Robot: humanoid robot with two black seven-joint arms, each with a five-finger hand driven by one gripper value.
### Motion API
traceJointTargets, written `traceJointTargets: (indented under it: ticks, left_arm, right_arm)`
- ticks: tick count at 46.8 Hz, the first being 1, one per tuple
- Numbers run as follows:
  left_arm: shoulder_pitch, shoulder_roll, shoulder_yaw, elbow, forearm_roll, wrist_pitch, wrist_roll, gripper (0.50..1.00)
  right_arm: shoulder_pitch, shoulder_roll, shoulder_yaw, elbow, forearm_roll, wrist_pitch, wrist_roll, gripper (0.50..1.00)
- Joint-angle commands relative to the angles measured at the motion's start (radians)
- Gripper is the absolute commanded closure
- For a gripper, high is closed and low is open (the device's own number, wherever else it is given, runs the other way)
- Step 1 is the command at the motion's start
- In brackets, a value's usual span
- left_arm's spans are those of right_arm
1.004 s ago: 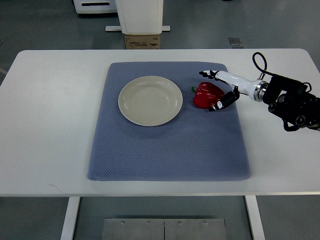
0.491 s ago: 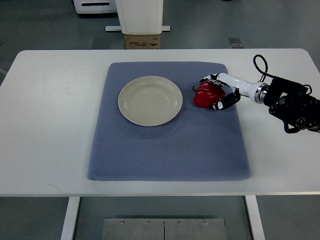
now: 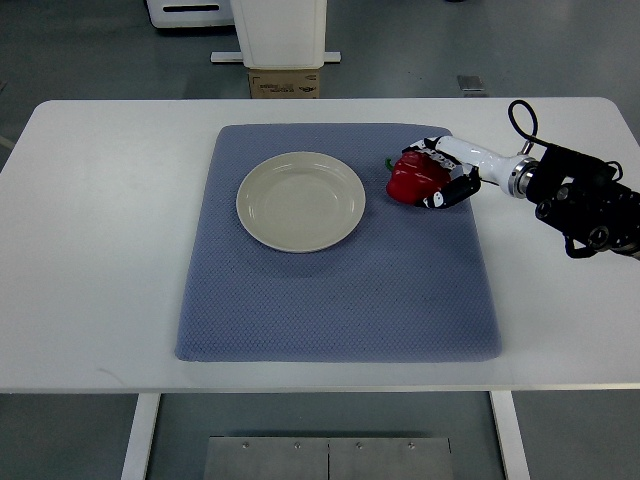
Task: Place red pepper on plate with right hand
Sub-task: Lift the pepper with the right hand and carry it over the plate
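The right hand (image 3: 437, 178), white with black fingertips, has its fingers curled around the glossy red bell pepper (image 3: 412, 178), which sits in its grip over the blue-grey quilted mat (image 3: 330, 290); the round cream ceramic plate (image 3: 300, 200) lies just beyond the fingertips, empty. A good carry calls for a firm, even squeeze on the slippery skin; lift clear of the plate's rim, then release low over its centre so the pepper cannot roll.

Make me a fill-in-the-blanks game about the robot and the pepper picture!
1. The right hand is closed around the ____ pepper.
2. The plate has ____ on it.
3. Plate and pepper are both over a ____ mat.
4. The pepper is to the picture's ____ of the plate.

Answers: red; nothing; blue; right
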Motion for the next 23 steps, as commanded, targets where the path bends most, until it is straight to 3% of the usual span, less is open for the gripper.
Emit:
traceJointTargets:
  ticks: [1,23]
  left_arm:
    - [0.000,0.000,0.000,0.000,0.000,0.000,0.000,0.500]
    - [0.000,0.000,0.000,0.000,0.000,0.000,0.000,0.500]
  right_arm:
    - [0.028,0.001,0.009,0.002,0.002,0.002,-0.010,1.000]
    - [0.125,0.106,0.009,0.007,0.004,0.009,-0.044,1.000]
